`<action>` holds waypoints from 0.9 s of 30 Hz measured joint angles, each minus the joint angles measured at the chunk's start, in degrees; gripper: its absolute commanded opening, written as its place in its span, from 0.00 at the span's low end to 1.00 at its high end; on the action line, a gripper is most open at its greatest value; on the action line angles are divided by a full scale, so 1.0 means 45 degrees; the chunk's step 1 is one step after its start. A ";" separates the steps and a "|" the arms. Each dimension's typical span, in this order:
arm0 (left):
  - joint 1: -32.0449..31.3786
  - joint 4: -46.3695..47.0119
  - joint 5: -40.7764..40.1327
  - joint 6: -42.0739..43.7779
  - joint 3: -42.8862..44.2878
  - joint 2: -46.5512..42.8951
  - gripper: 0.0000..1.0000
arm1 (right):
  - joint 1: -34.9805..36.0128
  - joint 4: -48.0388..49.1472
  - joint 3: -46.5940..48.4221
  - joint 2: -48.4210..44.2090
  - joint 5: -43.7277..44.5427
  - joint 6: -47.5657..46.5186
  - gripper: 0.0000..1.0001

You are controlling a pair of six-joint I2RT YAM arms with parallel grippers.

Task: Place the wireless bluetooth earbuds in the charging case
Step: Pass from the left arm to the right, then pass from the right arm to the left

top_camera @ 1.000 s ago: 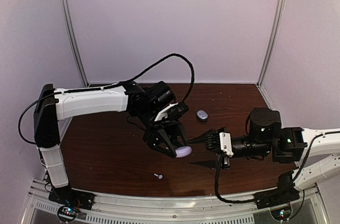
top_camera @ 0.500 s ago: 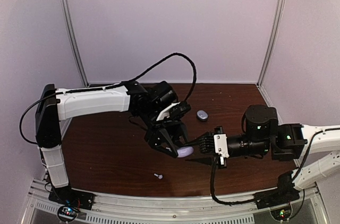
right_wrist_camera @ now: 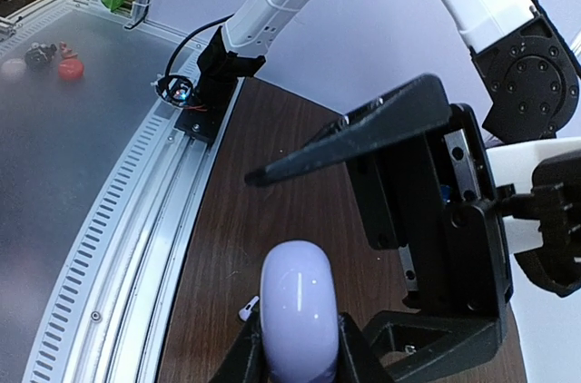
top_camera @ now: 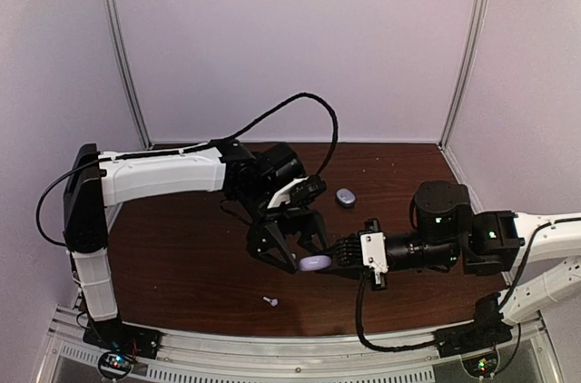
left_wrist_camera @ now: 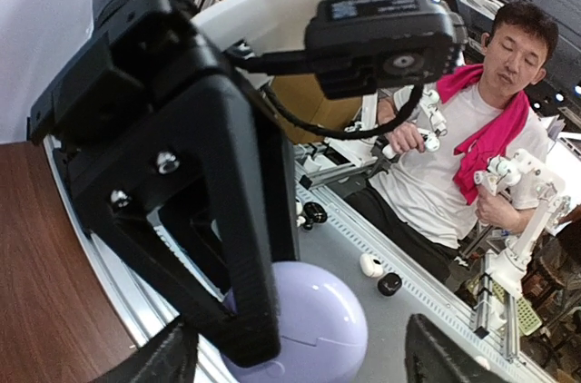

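Observation:
A closed lilac charging case (top_camera: 315, 263) hangs above the brown table (top_camera: 182, 256). My right gripper (top_camera: 334, 256) is shut on it; in the right wrist view its fingers (right_wrist_camera: 247, 354) hug both sides of the case (right_wrist_camera: 298, 306). My left gripper (top_camera: 305, 254) stands open around the same case; in the left wrist view its fingers (left_wrist_camera: 434, 351) stay clear of the case (left_wrist_camera: 318, 328). One tiny whitish earbud (top_camera: 270, 300) lies on the table near the front, and it also shows in the right wrist view (right_wrist_camera: 245, 310). No other earbud shows.
A second small greyish case (top_camera: 345, 197) lies closed on the table behind the grippers. The metal rail (top_camera: 272, 347) runs along the table's front edge. White walls close in the back and sides.
My right gripper has moved left up to the lilac case and its open fingers have closed on it. The case and the left arm have barely moved.

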 measured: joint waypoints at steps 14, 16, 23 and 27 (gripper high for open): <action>0.2453 0.4862 -0.4979 -0.3293 -0.4197 -0.4274 0.98 | -0.0937 -0.0073 -0.0690 -0.0835 0.0743 0.2895 0.10; 0.2487 0.6018 -0.6513 -0.4022 -0.4517 -0.5192 0.98 | -0.1569 0.0019 -0.0840 -0.1044 0.0325 0.3385 0.11; 0.2628 1.1176 -1.0205 -0.5265 -0.8038 -0.8417 0.98 | -0.3895 0.1141 -0.1229 -0.0656 -0.2288 0.5566 0.10; 0.2487 1.3420 -1.0972 -0.5255 -1.0355 -1.0268 0.98 | -0.4133 0.1651 -0.1258 -0.0029 -0.3585 0.6776 0.10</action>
